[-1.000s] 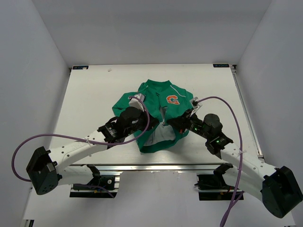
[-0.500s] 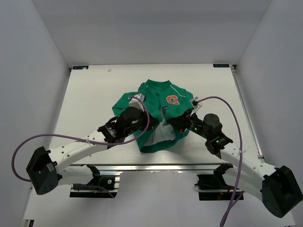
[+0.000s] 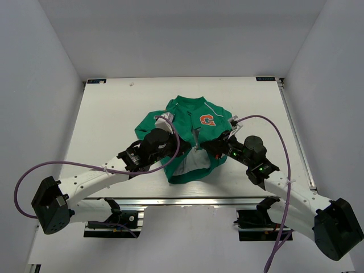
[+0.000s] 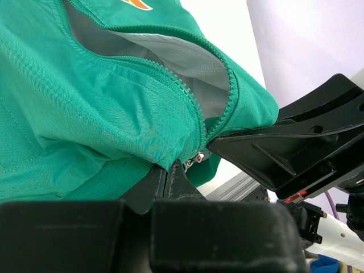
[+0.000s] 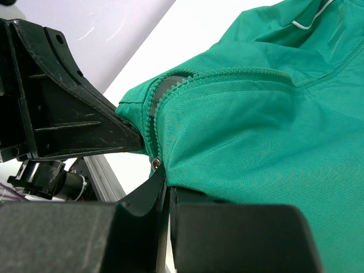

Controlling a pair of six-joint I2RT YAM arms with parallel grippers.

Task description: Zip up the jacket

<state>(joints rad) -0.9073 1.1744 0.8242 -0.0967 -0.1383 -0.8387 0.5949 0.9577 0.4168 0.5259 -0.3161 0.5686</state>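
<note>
The green jacket (image 3: 187, 111) lies on the middle of the table, collar toward the far side, orange "G" patch (image 3: 207, 119) on its chest. Its lower front gapes open and shows grey lining (image 3: 193, 162). My left gripper (image 3: 181, 152) is shut on the jacket's left front edge near the hem (image 4: 85, 102); the pinch shows in the left wrist view (image 4: 169, 169), beside the metal zipper slider (image 4: 196, 161). My right gripper (image 3: 208, 149) is shut on the opposite front edge (image 5: 256, 125), pinching at the bottom (image 5: 166, 183) just under the zipper slider (image 5: 154, 163). Both grippers hold the front edges well above the table.
The white table (image 3: 108, 114) is enclosed by white walls on three sides. An aluminium rail (image 3: 187, 201) runs along the near edge between the arm bases. Purple cables (image 3: 273, 131) loop over both arms. The two grippers sit very close together at the hem.
</note>
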